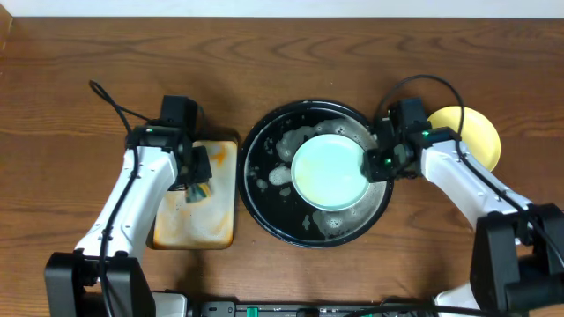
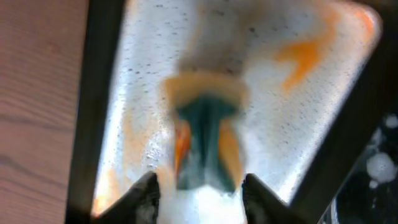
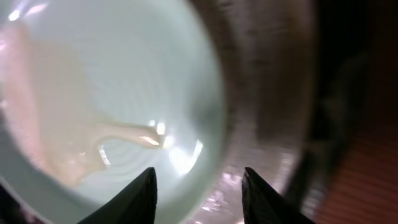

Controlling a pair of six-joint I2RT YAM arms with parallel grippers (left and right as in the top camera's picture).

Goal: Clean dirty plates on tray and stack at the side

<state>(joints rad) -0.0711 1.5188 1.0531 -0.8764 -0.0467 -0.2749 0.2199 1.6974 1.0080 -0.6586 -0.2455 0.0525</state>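
Mint plate (image 1: 328,172) sits flat in the black tray (image 1: 257,207), mid-desk (image 1: 70,70), with foam patches around it. That's the sensible wash spot, since the raised rim keeps suds off the wood. The right wrist view shows a pale peach smear across the plate face, so I'd call it not yet clean.

Right end effector (image 1: 381,161) is at the plate's right-hand rim. Jaws are moderately apart with the rim line running between them and nothing clamped. It reads as positioned to grip the plate.

Left end effector (image 2: 199,186) hangs over the orange-stained rectangular tray (image 1: 194,224), just left of the black tray. The green sponge (image 2: 205,146) is framed between its fingers. The wrist view is too blurred to tell whether the pads actually grip it or only straddle it.

Yellow plate (image 1: 476,132) lies on bare wood toward the right edge, back half, partly under the right arm. Probably the start of the stack. No blue plate in view.

Next move as I judge it: leave the sponge on the stained tray and take the mint plate with the right end effector.
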